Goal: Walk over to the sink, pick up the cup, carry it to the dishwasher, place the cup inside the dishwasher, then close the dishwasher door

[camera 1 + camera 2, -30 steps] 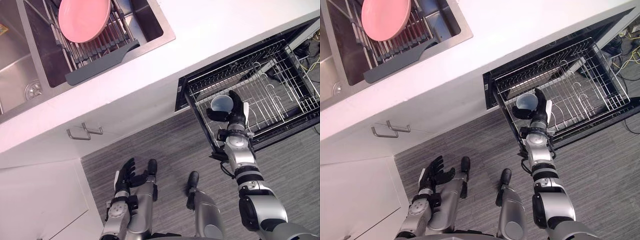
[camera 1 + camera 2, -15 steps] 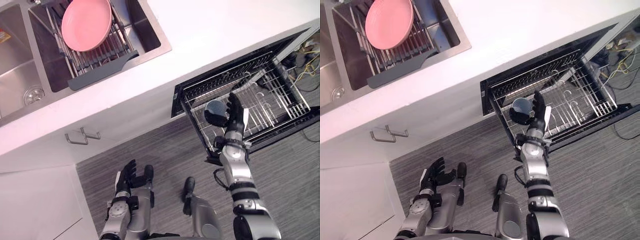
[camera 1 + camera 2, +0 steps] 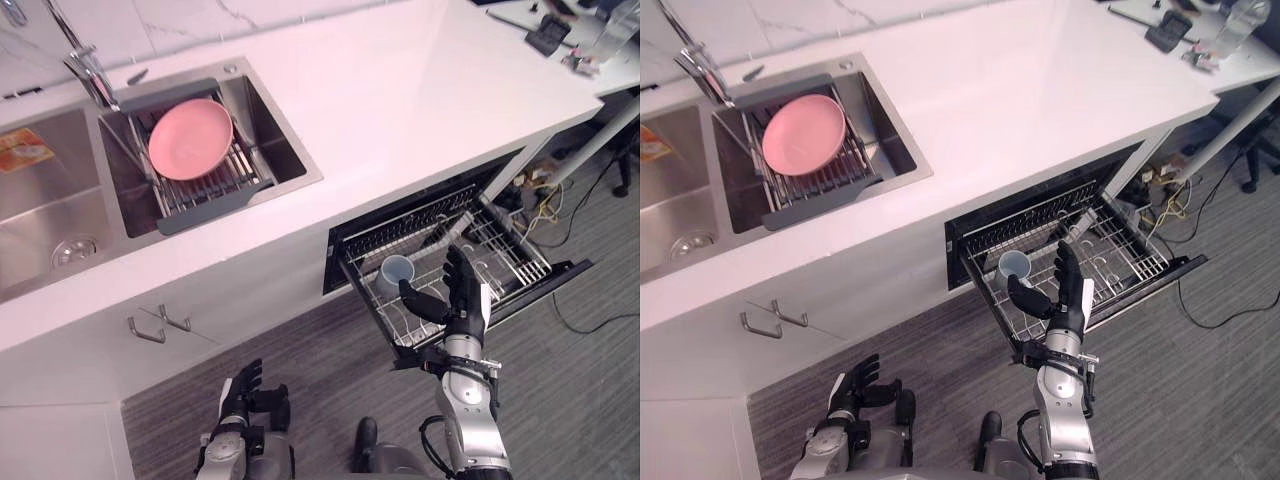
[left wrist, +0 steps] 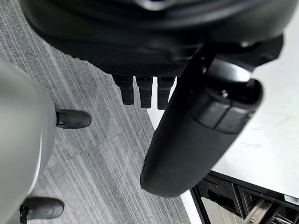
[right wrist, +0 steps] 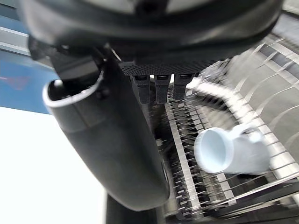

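The cup (image 3: 394, 273) is resting tilted in the pulled-out dishwasher rack (image 3: 500, 262), at about ten o'clock from the right hand (image 3: 458, 297), which is hovering released just beside it, fingers straight. The left hand (image 3: 241, 384) is held open in front of the body, well above the floor, so the right is nearer for closing up.
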